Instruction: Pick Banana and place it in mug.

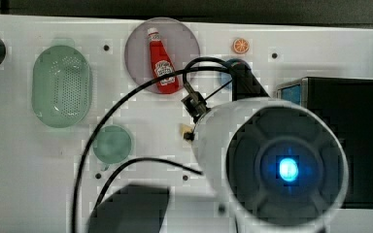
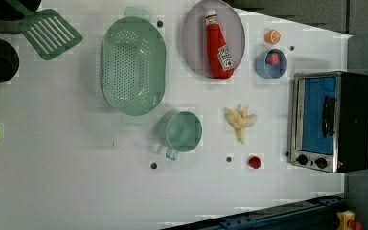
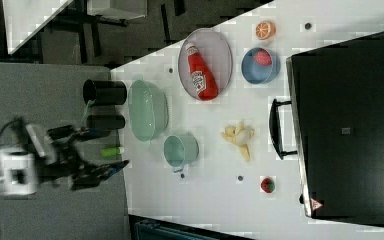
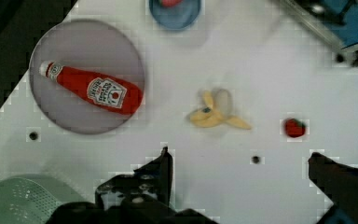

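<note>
The pale yellow banana (image 2: 241, 120), partly peeled, lies on the white table between the mug and the toaster oven. It is also in the right view (image 3: 239, 136) and the wrist view (image 4: 216, 113), and a tip of it (image 1: 185, 129) peeks out beside the arm in the top view. The teal mug (image 2: 184, 132) stands upright and empty to the left view's left of the banana, handle toward the table's near edge; I also see the mug (image 1: 112, 143) (image 3: 180, 150) elsewhere. My gripper (image 4: 240, 175) hangs high above the table, open, with nothing between its fingers (image 4: 161, 170). The gripper (image 3: 109, 151) is well off the banana.
A ketchup bottle (image 2: 218, 45) lies on a grey plate (image 2: 191, 43). A blue bowl (image 2: 270, 63) holds a red fruit, an orange slice (image 2: 272, 36) beside it. A small strawberry (image 2: 254, 162) sits near the toaster oven (image 2: 330, 122). A pale green colander (image 2: 133, 64) and spatula (image 2: 48, 31) lie farther off.
</note>
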Available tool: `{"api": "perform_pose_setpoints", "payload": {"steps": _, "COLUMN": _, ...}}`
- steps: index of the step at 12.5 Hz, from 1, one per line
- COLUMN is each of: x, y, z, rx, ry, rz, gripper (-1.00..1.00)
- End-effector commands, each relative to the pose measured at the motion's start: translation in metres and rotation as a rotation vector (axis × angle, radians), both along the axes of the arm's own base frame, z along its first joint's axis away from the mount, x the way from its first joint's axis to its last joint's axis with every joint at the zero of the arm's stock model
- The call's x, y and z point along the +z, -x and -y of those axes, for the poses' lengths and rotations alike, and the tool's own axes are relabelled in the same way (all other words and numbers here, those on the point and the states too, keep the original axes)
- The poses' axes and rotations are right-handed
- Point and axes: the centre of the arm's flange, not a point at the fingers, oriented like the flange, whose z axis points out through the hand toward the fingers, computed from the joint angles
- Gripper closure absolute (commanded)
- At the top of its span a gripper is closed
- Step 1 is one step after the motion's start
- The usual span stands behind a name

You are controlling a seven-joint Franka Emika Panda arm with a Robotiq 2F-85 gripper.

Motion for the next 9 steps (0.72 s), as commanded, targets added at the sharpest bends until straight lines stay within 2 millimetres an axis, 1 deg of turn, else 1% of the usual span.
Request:
{"api": "perform_pose_setpoints", "payload": {"steps": 1, "x": -0.137, "y": -0.015, "z": -0.002, "rx": 0.024, "ry": 0.0, "rz": -0.16, "gripper": -1.0}}
{"api": "perform_pose_setpoints", "payload": {"steps": 3, "x": -0.181, "y": -0.016, "z": -0.002, "rx": 0.023, "ry": 0.004, "rz": -0.138, "gripper": -1.0}}
{"api": "perform_pose_setpoints", "payload": {"steps": 5, "x": -0.224, "y": -0.012, "z": -0.003, "rx": 0.022, "ry": 0.007, "rz": -0.132, "gripper": -1.0}}
{"api": "perform_pose_setpoints", "payload": {"steps": 9, "x": -0.307, "y": 0.0, "z": -0.004, "rx": 0.02, "ry": 0.015, "rz": -0.123, "gripper": -1.0}}
